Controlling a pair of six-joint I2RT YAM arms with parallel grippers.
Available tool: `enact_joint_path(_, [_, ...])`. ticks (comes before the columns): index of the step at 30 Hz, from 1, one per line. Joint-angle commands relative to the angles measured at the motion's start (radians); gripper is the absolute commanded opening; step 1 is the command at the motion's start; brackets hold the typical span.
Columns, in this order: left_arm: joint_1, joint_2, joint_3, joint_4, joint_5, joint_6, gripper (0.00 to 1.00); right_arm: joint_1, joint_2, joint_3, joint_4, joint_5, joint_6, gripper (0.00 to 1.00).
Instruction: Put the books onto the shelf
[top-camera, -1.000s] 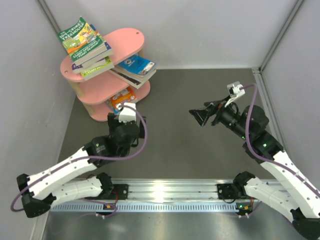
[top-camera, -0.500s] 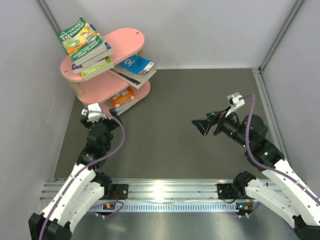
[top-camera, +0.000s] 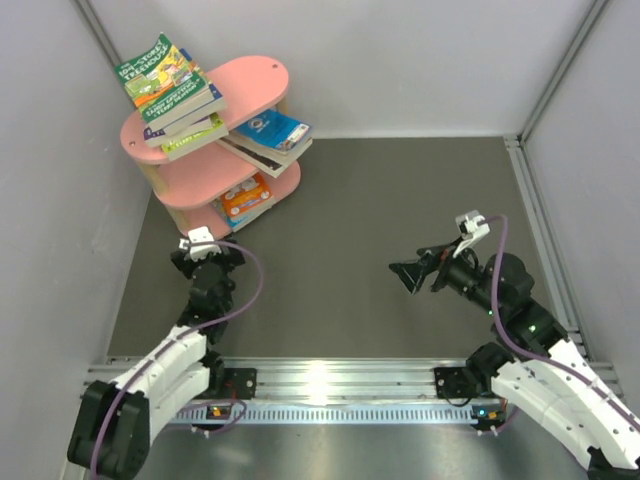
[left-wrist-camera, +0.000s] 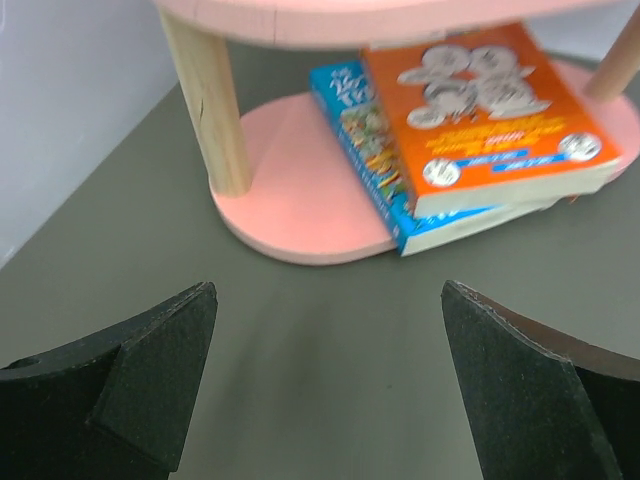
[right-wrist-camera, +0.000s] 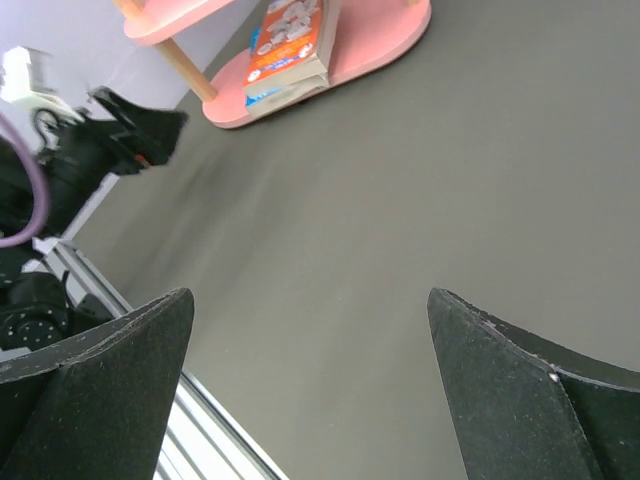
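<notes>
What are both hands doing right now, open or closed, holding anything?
Left hand: open, holding nothing.
Right hand: open, holding nothing.

A robotics lab cell: bare grey walls, an aluminium rail, a dark matted table.

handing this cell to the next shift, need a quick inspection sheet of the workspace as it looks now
surface: dark grey table, flat, no spills seen
job's things: pink shelf in the far left corner; books stacked on all three boards, the top and middle stacks overhanging the edge; none on the table
clutter: nothing seen
grippers: left gripper open and empty, facing the shelf's bottom board; right gripper open and empty, over the table
cables: a purple cable loops off the left arm, another off the right; neither touches the shelf
surroundings: pale walls on three sides, metal rail at the near edge
</notes>
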Motion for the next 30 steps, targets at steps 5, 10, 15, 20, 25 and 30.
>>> enact_joint_path(5, [0.023, 0.211, -0.1, 0.441, 0.015, 0.07, 0.99, 0.011, -0.058, -0.048, 0.095, -0.026, -0.01, 1.0])
enact_joint_path(10, [0.05, 0.504, -0.095, 0.73, 0.088, 0.096, 0.99, 0.013, -0.011, -0.072, 0.155, -0.028, -0.012, 1.0])
enact_joint_path(15, [0.088, 0.659, -0.072, 0.891, 0.109, 0.13, 0.99, 0.013, 0.023, -0.101, 0.213, -0.015, -0.018, 1.0])
enact_joint_path(20, [0.119, 0.864, -0.049, 1.03, 0.212, 0.173, 0.99, 0.014, 0.034, -0.136, 0.255, 0.102, -0.035, 1.0])
enact_joint_path(25, [0.17, 0.79, 0.035, 0.767, 0.335, 0.125, 0.99, 0.016, 0.094, -0.207, 0.43, 0.125, -0.041, 1.0])
enact_joint_path(30, [0.201, 0.787, 0.098, 0.649, 0.333, 0.081, 0.99, 0.016, 0.288, -0.135, 0.287, 0.318, -0.211, 1.0])
